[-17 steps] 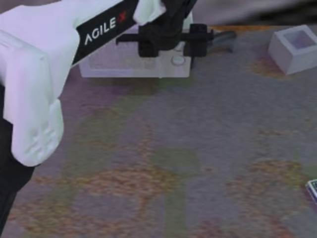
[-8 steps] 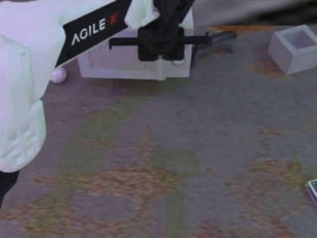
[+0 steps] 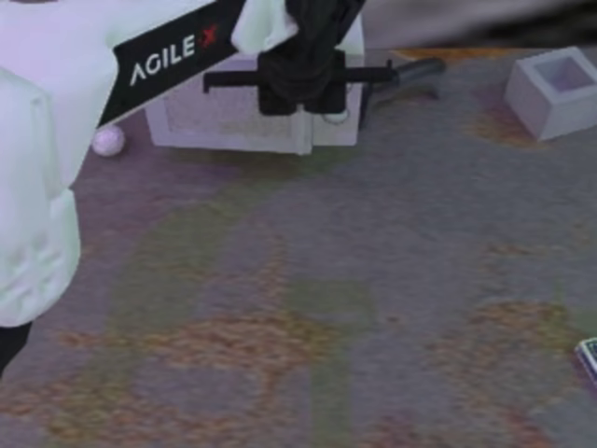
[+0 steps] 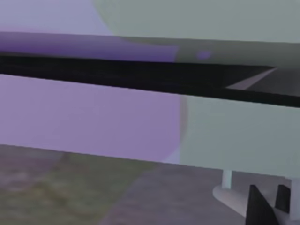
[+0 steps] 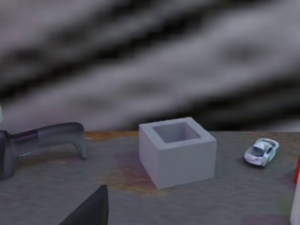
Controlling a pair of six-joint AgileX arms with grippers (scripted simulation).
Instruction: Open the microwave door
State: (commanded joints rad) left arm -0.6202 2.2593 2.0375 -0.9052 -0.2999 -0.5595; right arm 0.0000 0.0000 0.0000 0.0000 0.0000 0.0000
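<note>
One left hand [image 3: 300,103], fingers now drawn together at the microwave door [image 3: 233,117] edge rather than spread as a second ago, sits over the microwave [image 3: 252,112] at the tabletop's far left, suggesting I have a grip for pulling.

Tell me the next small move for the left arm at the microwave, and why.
Probably swing the left gripper a little farther out toward the table's near side. It sits at the microwave door's edge beside the knobs, and the door looks barely cracked: the left wrist view shows only a dark gap along the microwave.
</note>
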